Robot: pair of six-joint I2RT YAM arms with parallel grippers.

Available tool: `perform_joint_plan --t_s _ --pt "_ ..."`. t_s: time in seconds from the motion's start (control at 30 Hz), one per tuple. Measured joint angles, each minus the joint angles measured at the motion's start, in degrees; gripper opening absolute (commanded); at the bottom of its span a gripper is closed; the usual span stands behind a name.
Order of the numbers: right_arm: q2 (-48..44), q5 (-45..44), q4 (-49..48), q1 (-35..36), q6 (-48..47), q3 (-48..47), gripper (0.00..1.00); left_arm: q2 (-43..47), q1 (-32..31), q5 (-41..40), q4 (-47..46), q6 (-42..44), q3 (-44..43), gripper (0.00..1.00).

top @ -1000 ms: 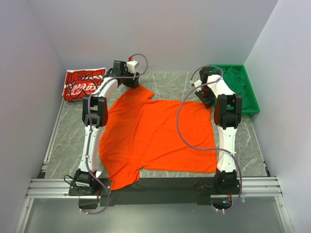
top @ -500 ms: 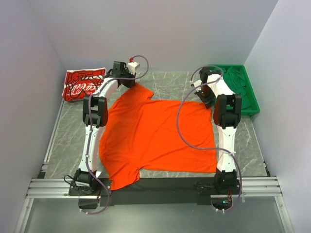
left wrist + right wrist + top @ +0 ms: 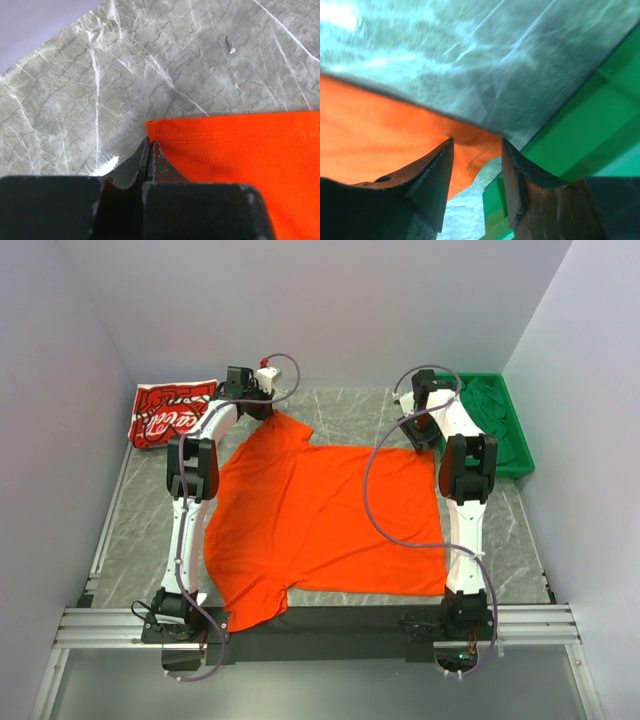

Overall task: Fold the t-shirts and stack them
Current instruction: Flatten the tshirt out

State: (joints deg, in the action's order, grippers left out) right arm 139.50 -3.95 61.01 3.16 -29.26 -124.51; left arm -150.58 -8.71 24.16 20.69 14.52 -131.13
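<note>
Your left gripper (image 3: pixel 150 145) is pinched right down, jaws pressed together with no gap showing. The stitched corner of the orange t-shirt (image 3: pixel 235 165) runs straight into the tips, so you've got that corner nipped. From the jaws the cloth fans away to the right in the wrist view, flat and smooth, with the hem running along its far edge. Ahead of the tips and off to their left is bare marbled table (image 3: pixel 100 75).

Over to your right gripper (image 3: pixel 476 145): the jaws stand apart with a clear gap between the two dark fingers (image 3: pixel 432 185). The orange edge sits right in that gap, a small flap of it drooping down between the tips. They have not closed on it, and I cannot tell whether the pads touch the cloth. The green tray (image 3: pixel 590 120) is just beside the right-hand finger, its wall close to the outside of the jaws.

From above, the orange shirt lies spread open, stretching from both sets of jaws back toward the arm bases. The far sleeve is at your left jaws and the far bottom corner is at your right jaws. The red t-shirt (image 3: pixel 170 412), with its white script print, lies neatly folded well out to the left of your left jaws, by the wall and apart from the orange one.
</note>
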Motion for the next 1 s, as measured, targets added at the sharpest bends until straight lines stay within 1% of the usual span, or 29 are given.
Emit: perform_joint_plan --t_s 0.07,0.17,0.2,0.23,0.37,0.4,0.47,0.5,0.57,0.6,0.83,1.0 --pt "0.79 -0.13 -0.15 -0.07 0.5 -1.51 0.56 0.07 0.0 -0.02 -0.09 0.0 0.09 0.0" --pt "2.84 -0.09 0.55 -0.22 1.16 -4.37 0.55 0.22 0.0 -0.04 -0.2 0.26 0.39 0.0" --pt "3.82 0.11 1.22 -0.33 1.2 -5.88 0.49 0.26 0.02 -0.04 -0.15 0.37 0.39 0.0" --pt "4.81 0.59 1.86 -0.44 1.31 -7.26 0.46 0.28 0.09 -0.04 -0.11 0.42 0.42 0.0" --pt "5.31 1.99 4.72 -0.98 1.27 -8.31 0.4 0.31 0.28 -0.02 0.15 0.42 0.42 0.0" --pt "5.31 2.43 5.46 -1.18 1.22 -8.31 0.36 0.33 0.37 0.0 0.15 0.44 0.42 0.0" --pt "5.33 3.65 6.88 -1.6 1.03 -8.31 0.32 0.33 0.44 0.04 0.17 0.44 0.42 0.0" --pt "5.38 4.33 7.72 -1.79 0.92 -8.31 0.23 0.33 0.48 0.04 0.17 0.42 0.42 0.0" --pt "5.62 5.73 9.38 -1.99 0.37 -8.33 0.11 0.33 0.52 0.09 0.2 0.42 0.42 0.0" --pt "5.77 6.43 10.23 -2.08 0.13 -8.37 0.0 0.33 0.55 0.11 0.2 0.42 0.42 0.0" --pt "5.81 8.09 11.82 -2.19 -0.15 -8.46 0.0 0.33 0.92 0.44 0.17 -0.83 0.37 0.0" --pt "5.2 8.79 9.55 -2.16 0.79 -8.09 0.0 0.33 2.25 1.2 -0.59 -3.54 0.35 0.0"
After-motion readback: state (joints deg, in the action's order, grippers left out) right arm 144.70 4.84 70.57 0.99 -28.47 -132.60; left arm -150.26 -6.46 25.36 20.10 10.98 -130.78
